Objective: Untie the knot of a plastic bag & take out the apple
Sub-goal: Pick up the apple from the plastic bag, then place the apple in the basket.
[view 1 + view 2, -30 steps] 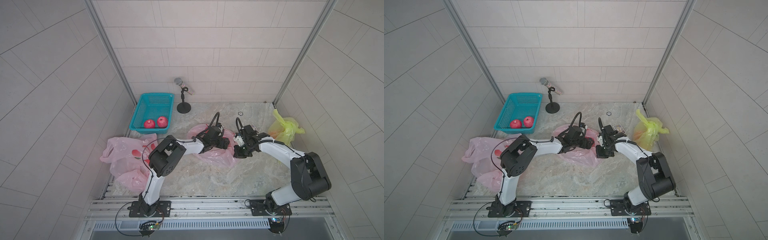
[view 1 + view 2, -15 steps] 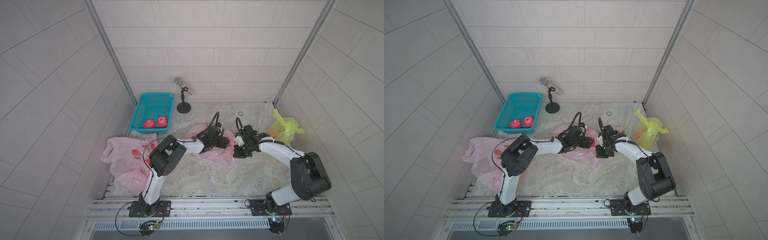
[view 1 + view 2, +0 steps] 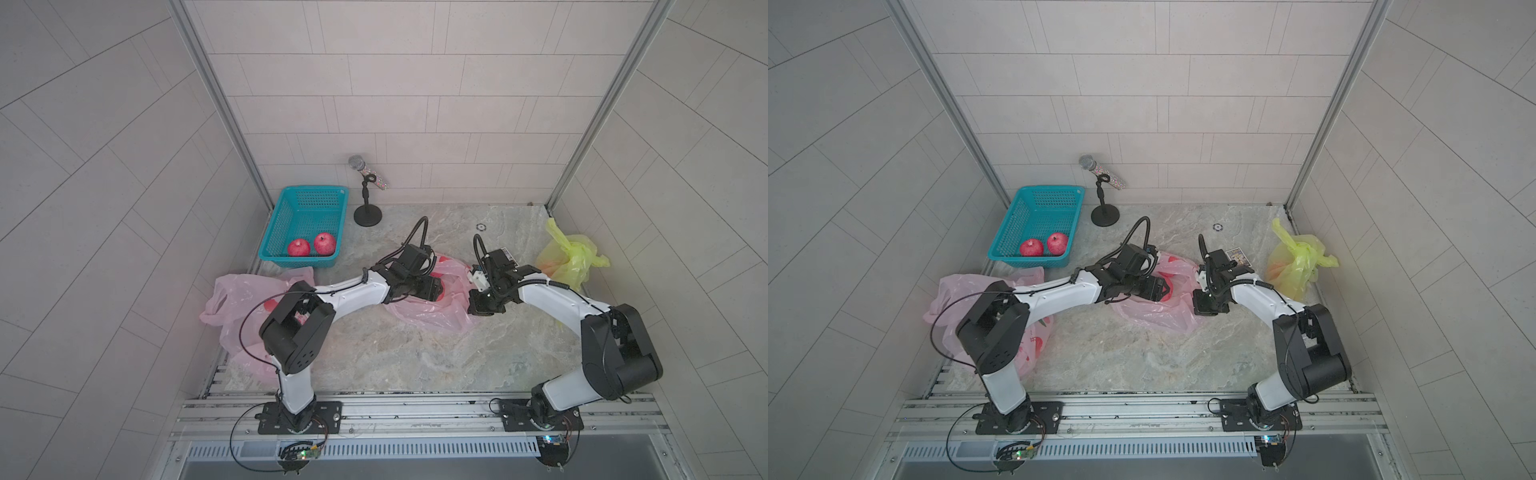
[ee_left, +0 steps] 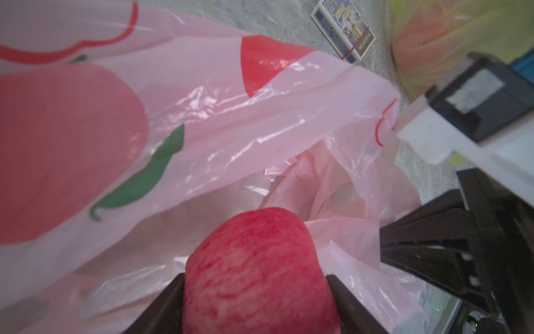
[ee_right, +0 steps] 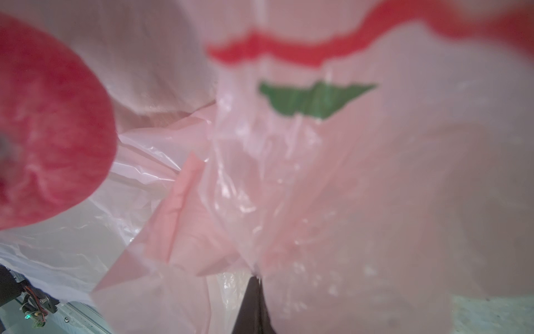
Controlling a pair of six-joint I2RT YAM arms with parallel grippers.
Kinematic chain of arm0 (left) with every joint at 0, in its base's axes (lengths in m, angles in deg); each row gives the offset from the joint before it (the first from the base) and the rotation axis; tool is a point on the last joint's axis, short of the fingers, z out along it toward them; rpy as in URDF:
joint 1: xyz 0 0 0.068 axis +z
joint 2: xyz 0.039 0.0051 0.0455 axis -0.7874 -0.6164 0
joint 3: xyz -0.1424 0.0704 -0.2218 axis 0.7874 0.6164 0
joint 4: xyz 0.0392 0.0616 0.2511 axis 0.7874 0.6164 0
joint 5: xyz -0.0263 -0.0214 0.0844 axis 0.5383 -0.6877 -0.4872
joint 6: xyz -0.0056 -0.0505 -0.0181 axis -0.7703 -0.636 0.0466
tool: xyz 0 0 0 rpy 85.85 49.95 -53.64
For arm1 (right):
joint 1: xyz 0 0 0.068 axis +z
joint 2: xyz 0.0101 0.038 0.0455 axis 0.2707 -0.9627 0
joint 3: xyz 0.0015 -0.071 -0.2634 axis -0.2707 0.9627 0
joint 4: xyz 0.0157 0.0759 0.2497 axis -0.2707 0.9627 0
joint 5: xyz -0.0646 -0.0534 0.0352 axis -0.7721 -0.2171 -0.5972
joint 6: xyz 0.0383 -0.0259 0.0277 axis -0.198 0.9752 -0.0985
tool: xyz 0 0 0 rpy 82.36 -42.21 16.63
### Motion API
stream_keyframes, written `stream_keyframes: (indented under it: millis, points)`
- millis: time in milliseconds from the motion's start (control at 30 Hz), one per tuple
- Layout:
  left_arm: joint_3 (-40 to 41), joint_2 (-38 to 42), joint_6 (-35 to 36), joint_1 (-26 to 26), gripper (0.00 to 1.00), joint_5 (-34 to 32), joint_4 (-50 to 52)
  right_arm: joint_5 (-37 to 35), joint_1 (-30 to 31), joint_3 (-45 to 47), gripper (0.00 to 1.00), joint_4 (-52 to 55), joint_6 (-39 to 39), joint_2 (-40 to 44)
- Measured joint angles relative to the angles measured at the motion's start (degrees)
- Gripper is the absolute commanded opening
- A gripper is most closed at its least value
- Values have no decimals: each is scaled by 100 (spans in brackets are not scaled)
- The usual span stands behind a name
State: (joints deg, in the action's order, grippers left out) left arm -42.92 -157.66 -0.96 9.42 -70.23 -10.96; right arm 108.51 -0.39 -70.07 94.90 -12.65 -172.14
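A pink plastic bag (image 3: 432,318) printed with red fruit lies crumpled in the middle of the stone table, its mouth open. No knot shows in any view. My left gripper (image 4: 255,279) reaches into the bag and is shut on a red streaked apple (image 4: 257,266), one black finger pressed against each side. In both top views the left gripper (image 3: 434,289) lies low over the bag. My right gripper (image 5: 254,279) is shut on a fold of the bag's film at the bag's right edge (image 3: 473,307). The right wrist view also shows the apple (image 5: 49,121), bare of film.
A teal basket (image 3: 297,262) at the back left holds two red apples (image 3: 299,248). A microphone stand (image 3: 368,216) is beside it. A tied yellow bag (image 3: 569,257) stands at the right wall. Loose pink bags (image 3: 237,295) lie at the left. A small card box (image 3: 1235,255) lies behind the right gripper.
The left gripper's jaws have closed in on the apple. The left arm has drawn back a little to the left; the right arm has stayed almost where it was.
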Motion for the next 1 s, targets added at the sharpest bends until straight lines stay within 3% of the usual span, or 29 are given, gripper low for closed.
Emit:
stream_keyframes:
  millis: [67,300,500,767,1000]
  points:
    - [81,313,76,57,0,4,160,11,0,0,27,-11,0,0]
    - [125,1204,133,835,0,-46,382,79,0,-26,55,31,-28,173]
    - [118,1401,175,1657,0,-264,321,129,15,-341,76,164,-87,518]
    - [-341,1237,214,2645,0,-236,144,114,44,-573,82,540,-144,1043]
    - [-940,608,435,3143,0,-304,79,96,44,-925,95,782,-195,1467]
